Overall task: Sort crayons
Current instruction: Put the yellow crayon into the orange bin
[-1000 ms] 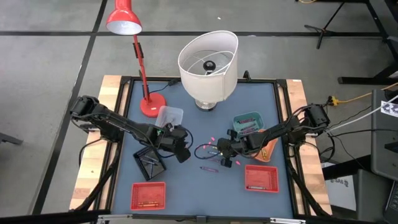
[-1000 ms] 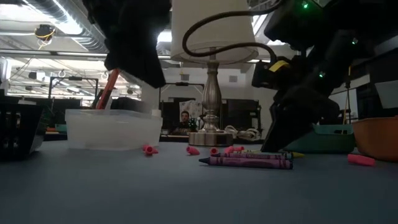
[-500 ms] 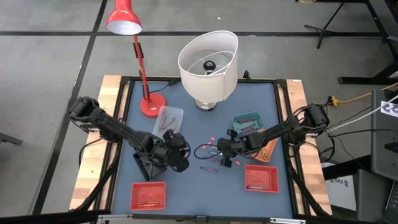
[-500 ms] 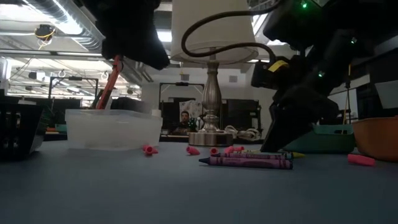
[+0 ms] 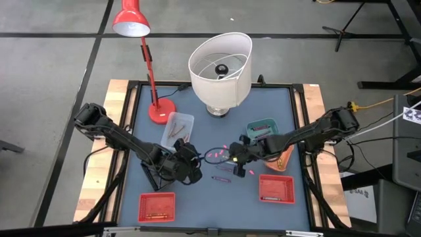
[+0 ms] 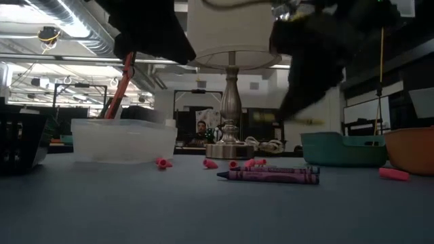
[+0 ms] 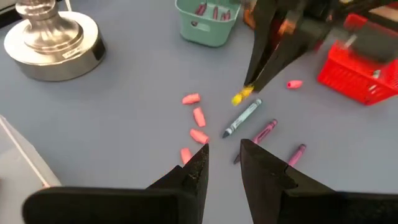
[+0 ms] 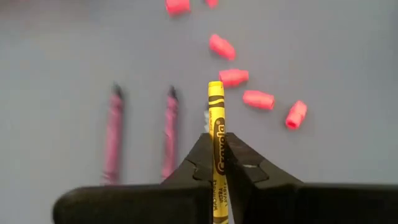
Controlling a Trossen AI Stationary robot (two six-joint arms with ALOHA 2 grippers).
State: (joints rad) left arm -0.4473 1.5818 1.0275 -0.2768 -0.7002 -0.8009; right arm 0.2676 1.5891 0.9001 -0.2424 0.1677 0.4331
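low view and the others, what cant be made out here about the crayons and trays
- Low view: the right gripper and its yellow crayon are lost in a dark blurred mass; the grip reads best from the right wrist view.
- High view: crayons inside the red trays are too small to tell by colour.
- Left wrist view: the green tray is cut off by the edge.
- Low view: the clear bin walls hide what it holds.
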